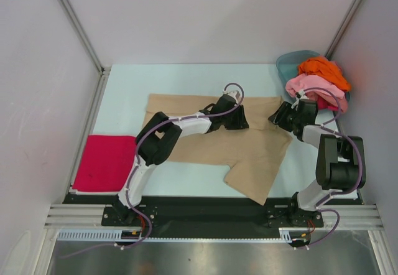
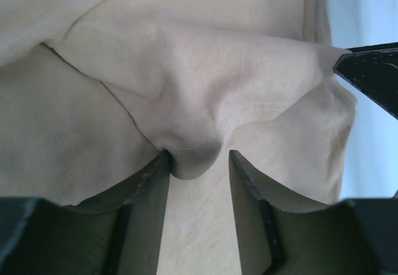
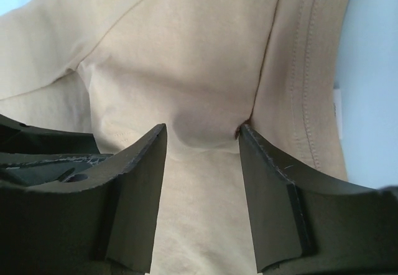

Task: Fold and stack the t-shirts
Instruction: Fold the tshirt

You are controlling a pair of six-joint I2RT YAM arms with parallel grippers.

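A large tan t-shirt (image 1: 249,157) lies spread on the table, one sleeve hanging toward the front edge. My left gripper (image 1: 239,121) rests on its upper middle. In the left wrist view its jaws (image 2: 199,157) stand apart, with a small hump of tan cloth (image 2: 193,157) against the left finger. My right gripper (image 1: 277,116) sits at the shirt's upper right edge. Its jaws (image 3: 203,132) are also apart, with a cloth bulge (image 3: 205,125) between the tips beside the stitched hem (image 3: 305,69). A folded magenta-red t-shirt (image 1: 106,162) lies at the front left.
A teal basin (image 1: 287,62) at the back right holds an orange shirt (image 1: 323,69), a pink one (image 1: 311,89) and a bit of a red one (image 1: 326,104). White walls close in on both sides. The right gripper's finger (image 2: 373,69) shows in the left wrist view.
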